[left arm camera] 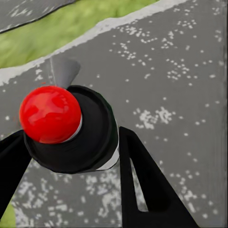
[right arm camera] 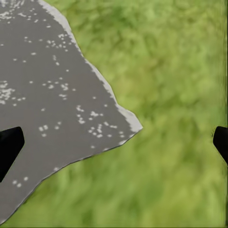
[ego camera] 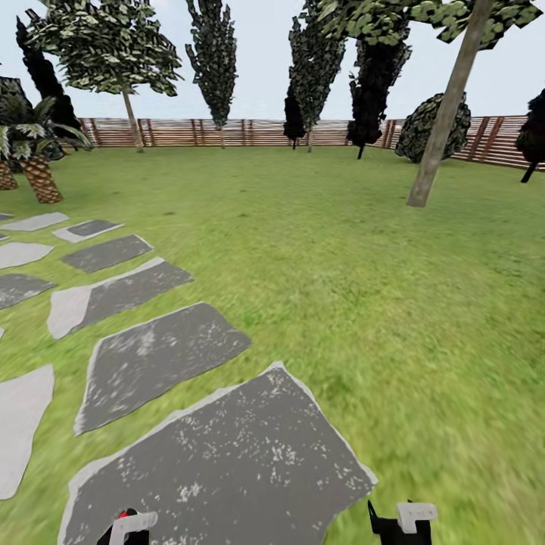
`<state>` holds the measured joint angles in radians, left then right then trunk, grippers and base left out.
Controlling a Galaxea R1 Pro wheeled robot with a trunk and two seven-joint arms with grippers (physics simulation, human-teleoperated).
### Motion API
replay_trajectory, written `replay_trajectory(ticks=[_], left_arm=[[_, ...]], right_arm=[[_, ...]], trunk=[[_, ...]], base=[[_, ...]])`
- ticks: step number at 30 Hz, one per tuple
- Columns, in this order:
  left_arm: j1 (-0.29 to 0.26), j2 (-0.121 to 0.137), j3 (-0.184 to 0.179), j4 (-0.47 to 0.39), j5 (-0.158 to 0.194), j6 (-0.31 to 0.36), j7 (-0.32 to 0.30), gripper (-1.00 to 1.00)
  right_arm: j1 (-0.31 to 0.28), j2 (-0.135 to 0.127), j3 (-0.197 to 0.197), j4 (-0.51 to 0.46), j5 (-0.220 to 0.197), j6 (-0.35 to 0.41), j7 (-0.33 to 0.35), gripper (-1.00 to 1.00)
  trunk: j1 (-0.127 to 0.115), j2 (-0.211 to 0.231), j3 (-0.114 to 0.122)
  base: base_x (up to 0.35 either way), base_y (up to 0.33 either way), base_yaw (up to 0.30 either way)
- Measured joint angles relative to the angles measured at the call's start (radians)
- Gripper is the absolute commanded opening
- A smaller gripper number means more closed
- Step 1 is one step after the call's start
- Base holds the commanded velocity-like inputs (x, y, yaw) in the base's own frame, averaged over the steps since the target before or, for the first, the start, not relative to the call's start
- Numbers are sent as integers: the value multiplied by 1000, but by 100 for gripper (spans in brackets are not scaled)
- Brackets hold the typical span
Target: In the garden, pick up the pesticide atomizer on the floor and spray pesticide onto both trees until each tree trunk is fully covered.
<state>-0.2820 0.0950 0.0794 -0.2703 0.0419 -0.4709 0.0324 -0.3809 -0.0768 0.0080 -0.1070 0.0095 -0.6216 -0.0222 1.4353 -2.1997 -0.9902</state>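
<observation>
Left gripper [left arm camera: 66,156] jaws pinch the pesticide atomizer [left arm camera: 71,128], red cap showing, above a grey stone slab [ego camera: 227,462]; right gripper [right arm camera: 114,142] jaws stand spread and empty over the slab edge and grass [ego camera: 393,303]. Nearest tree trunk [ego camera: 446,113] leans far right, well apart. Advised: drive closer, keep the grip firm, raise the nozzle toward the trunk before spraying

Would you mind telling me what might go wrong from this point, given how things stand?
1. The left gripper holds the pesticide atomizer between its fingers; while driving it might slip.
2. The nearest bare tree trunk stands far off across the lawn, so spraying from here would likely miss.
3. It leans, so even coverage may prove awkward.
</observation>
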Motion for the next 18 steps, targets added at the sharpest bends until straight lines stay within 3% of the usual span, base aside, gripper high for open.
replay_trajectory(ticks=[13,18], left_arm=[[0,0,0,0,0,0,0,-100],[0,0,0,0,0,0,0,-100]], right_arm=[[0,0,0,0,0,0,0,100],[0,0,0,0,0,0,1,100]], trunk=[[0,0,0],[0,0,0]], base=[[339,0,-287],[339,0,-178]])
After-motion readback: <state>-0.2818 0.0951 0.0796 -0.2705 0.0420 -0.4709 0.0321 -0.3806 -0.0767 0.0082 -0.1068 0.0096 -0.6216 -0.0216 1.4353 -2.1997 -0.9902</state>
